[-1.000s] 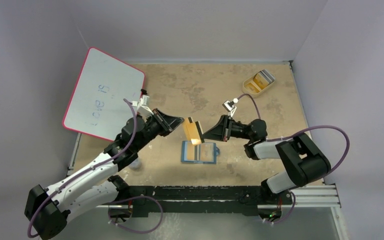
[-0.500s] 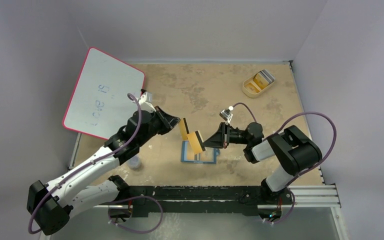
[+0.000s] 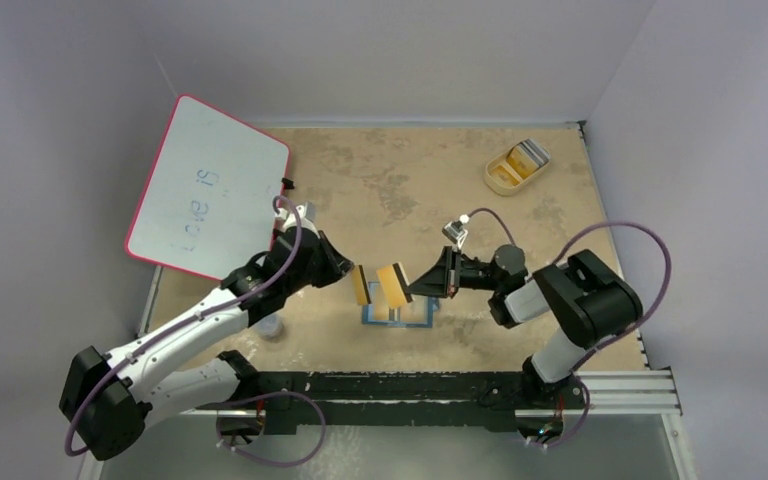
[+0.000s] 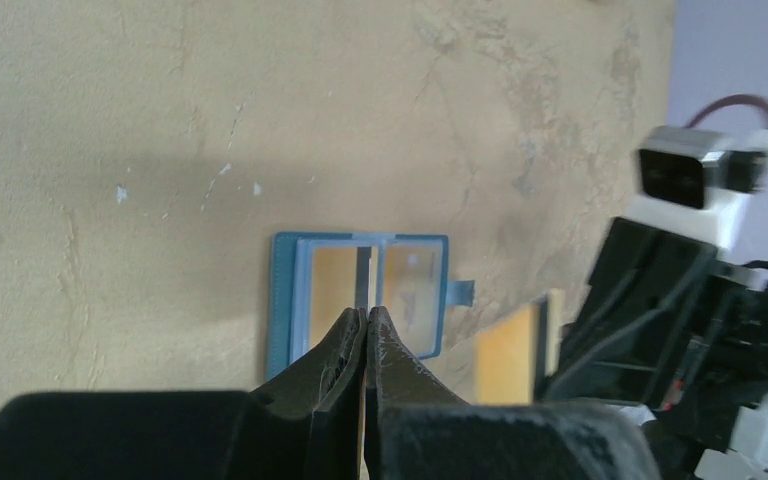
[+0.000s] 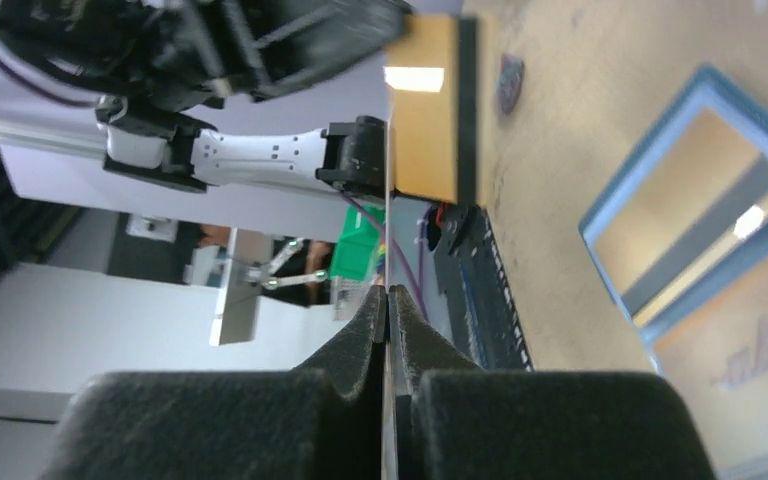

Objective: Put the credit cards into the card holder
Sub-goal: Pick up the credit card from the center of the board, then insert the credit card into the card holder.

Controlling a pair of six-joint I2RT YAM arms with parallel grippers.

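Observation:
The blue card holder (image 3: 400, 314) lies open on the table, its clear pockets up; it also shows in the left wrist view (image 4: 360, 295) and the right wrist view (image 5: 700, 200). My left gripper (image 3: 350, 276) is shut on an orange credit card (image 3: 361, 286) with a dark stripe, held on edge just above the holder's left half. My right gripper (image 3: 416, 283) is shut on a second orange card (image 3: 393, 283), tilted over the holder's middle. The left wrist jaws (image 4: 365, 318) are pressed together. The right wrist jaws (image 5: 387, 296) pinch their card edge-on.
A beige oval tray (image 3: 501, 182) with more cards (image 3: 522, 158) stands at the back right. A pink-rimmed whiteboard (image 3: 205, 185) lies at the back left. A small pale round object (image 3: 272, 326) sits by the left arm. The table's front rail (image 3: 440, 385) is near.
My left gripper has carried its card forward and down, from beside the right-hand card to just over the holder's left side. My right gripper lowered its card slightly toward the holder.

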